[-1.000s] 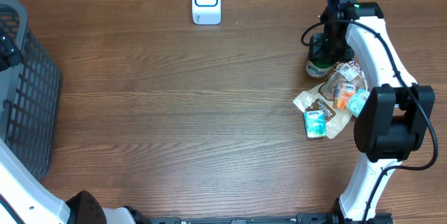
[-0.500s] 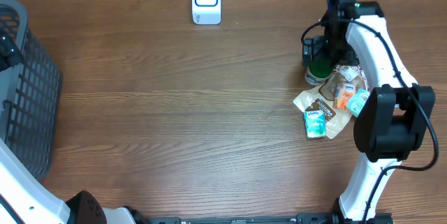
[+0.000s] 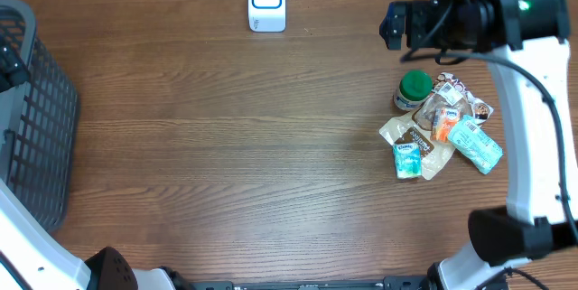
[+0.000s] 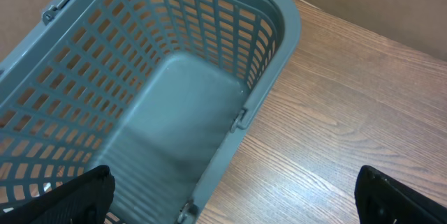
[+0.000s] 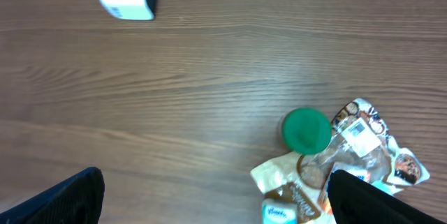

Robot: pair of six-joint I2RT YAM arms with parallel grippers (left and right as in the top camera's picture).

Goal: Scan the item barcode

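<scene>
While its two dark fingers (image 5: 66, 199) are spread as wide as they go, the right end effector (image 5: 215, 182) is held well clear above the brown wood-grain table (image 3: 226, 145). Nothing is gripped or touched by it, and bare table and some soft packets are seen between the fingers. Nearer the robot than the end effector, a green-lidded round container (image 3: 414, 86) is stood upright on the table with its smooth lid facing up. Whether it is a jar or a bottle cannot be told from above.

Just beside it, on its near and right sides, a loose heap of soft packets is piled. A crinkled tan paper pouch (image 3: 417, 135) is seen there, with a small teal tissue pack (image 3: 408, 160) lying on it. A second teal pack (image 3: 475, 145) is found at the heap's right edge, and a clear glossy wrapper (image 3: 444, 109) with orange contents lies next to the container. A white box-shaped barcode scanner (image 3: 266, 1) with a blue-edged window is set at the far edge of the table, well apart from the heap.

The white right arm (image 3: 533, 91) is reared up along the table's right side, and its dark wrist is turned leftward at the far end. The left end effector (image 4: 234, 178) is likewise opened fully and empty, and is hung over a grey plastic lattice basket (image 4: 279, 35) at the table's left edge.
</scene>
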